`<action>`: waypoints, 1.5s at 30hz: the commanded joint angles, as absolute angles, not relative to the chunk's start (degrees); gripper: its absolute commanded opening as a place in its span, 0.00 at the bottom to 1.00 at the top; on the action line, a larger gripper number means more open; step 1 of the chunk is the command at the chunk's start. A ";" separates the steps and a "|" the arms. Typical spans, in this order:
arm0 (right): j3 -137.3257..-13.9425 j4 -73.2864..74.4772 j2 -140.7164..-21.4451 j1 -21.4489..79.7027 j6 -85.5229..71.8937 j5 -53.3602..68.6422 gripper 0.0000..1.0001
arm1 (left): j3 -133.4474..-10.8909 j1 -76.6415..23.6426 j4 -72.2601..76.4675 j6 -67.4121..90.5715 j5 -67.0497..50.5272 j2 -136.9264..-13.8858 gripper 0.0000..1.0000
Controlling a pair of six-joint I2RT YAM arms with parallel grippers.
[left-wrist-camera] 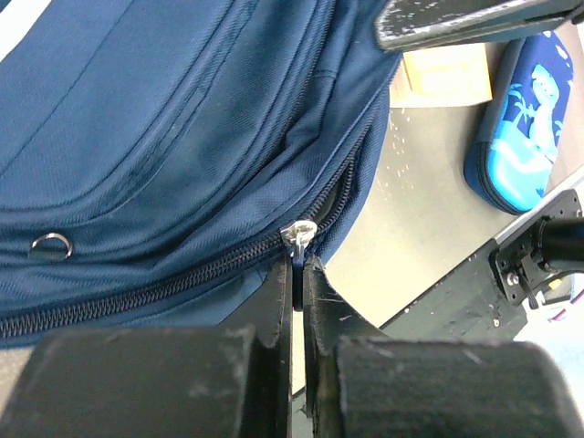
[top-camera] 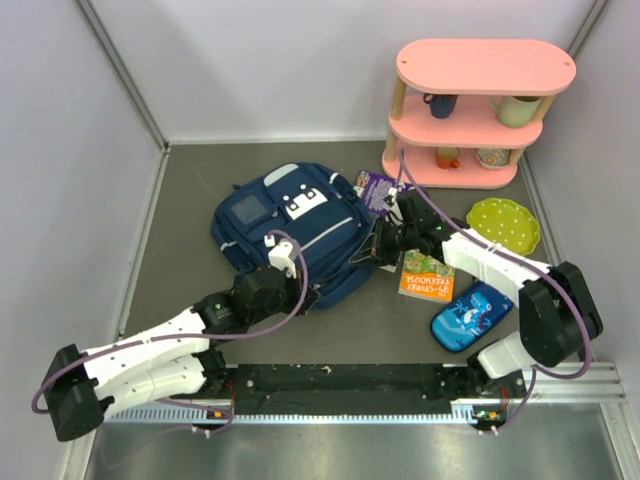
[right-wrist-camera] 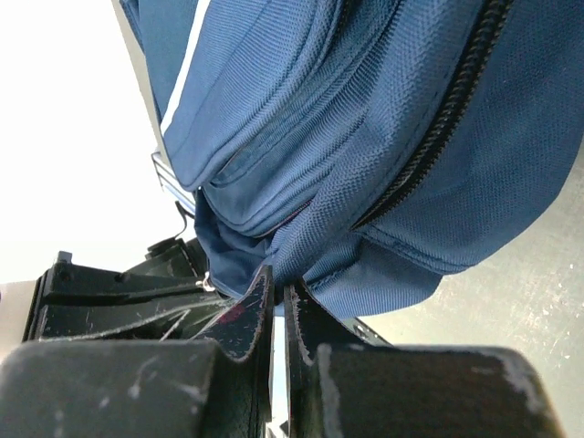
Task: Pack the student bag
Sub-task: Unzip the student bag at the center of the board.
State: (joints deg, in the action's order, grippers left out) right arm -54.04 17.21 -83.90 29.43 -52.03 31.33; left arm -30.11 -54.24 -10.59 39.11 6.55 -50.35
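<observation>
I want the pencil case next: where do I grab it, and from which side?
Grip the blue pencil case across its narrow width, probably slightly right of the middle, coming straight down. It lies flat on the table, long, slim and slanted. The book sits near its left part, leaving less finger room there.

One student bag (top-camera: 290, 225) lay on the table. There were two books: a purple book (top-camera: 376, 188) at the bag's 2 o'clock and an orange book (top-camera: 425, 278) at its 4 o'clock. One pencil case (top-camera: 472, 316) sat farther out at 4 o'clock, and one green plate (top-camera: 503, 225) at 3 o'clock. One pink shelf (top-camera: 485, 65) of three tiers stood at 2 o'clock and carried four vessels: a blue mug (top-camera: 440, 103), a pale mug (top-camera: 516, 109), a small orange cup (top-camera: 448, 156) and a bowl (top-camera: 492, 157). Two arms were counted, the left arm (top-camera: 150, 360) and the right arm (top-camera: 500, 265).
</observation>
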 commanded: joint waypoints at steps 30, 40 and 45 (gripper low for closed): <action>-57.04 15.03 -76.20 28.72 -49.04 23.73 0.00 | -32.69 -39.55 -30.58 39.73 20.13 -49.93 0.07; -56.60 6.16 -81.47 40.68 -56.77 21.27 0.00 | -40.42 -32.61 -38.58 36.74 19.78 -41.05 0.93; -60.02 3.25 -86.47 44.38 -57.83 23.55 0.00 | -43.24 -32.17 -40.51 36.12 20.65 -38.50 0.96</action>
State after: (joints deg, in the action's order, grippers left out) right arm -54.50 10.50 -83.48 41.45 -55.66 21.39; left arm -40.14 -32.58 -37.95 37.65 19.46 -39.77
